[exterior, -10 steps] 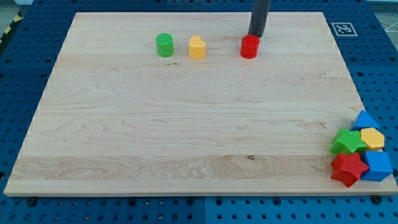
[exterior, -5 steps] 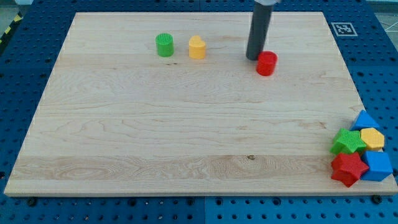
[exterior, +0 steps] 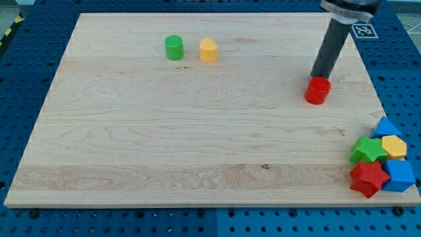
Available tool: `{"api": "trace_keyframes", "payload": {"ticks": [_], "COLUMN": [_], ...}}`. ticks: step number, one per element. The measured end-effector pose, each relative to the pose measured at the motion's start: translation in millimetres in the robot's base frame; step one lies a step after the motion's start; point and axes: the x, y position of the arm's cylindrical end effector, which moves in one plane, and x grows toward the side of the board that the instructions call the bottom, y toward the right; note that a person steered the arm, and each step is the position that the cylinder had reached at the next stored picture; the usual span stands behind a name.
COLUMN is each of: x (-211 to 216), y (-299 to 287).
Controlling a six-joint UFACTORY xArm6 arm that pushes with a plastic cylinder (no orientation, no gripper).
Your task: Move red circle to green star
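Observation:
The red circle (exterior: 318, 91) lies on the wooden board at the view's right, above the middle. My tip (exterior: 320, 77) touches its upper edge; the dark rod leans up to the view's top right. The green star (exterior: 368, 150) sits in a cluster of blocks at the board's lower right corner, well below and right of the red circle.
A green circle (exterior: 174, 47) and a yellow block (exterior: 208, 50) stand at the upper left. Around the green star are a red star (exterior: 368, 178), a yellow block (exterior: 395, 146), a blue triangle (exterior: 387, 126) and a blue block (exterior: 399, 175). The board's right edge (exterior: 370, 79) is near.
My tip and the red circle have moved together toward the view's lower right, from the top middle of the board to its right side. The other blocks have not moved.

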Motion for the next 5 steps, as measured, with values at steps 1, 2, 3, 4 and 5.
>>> {"api": "trace_keyframes", "payload": {"ticks": [1,2,3,4,5], "x": [29,19,9,22,44], "y": [0,0,-14,-22,-23]}}
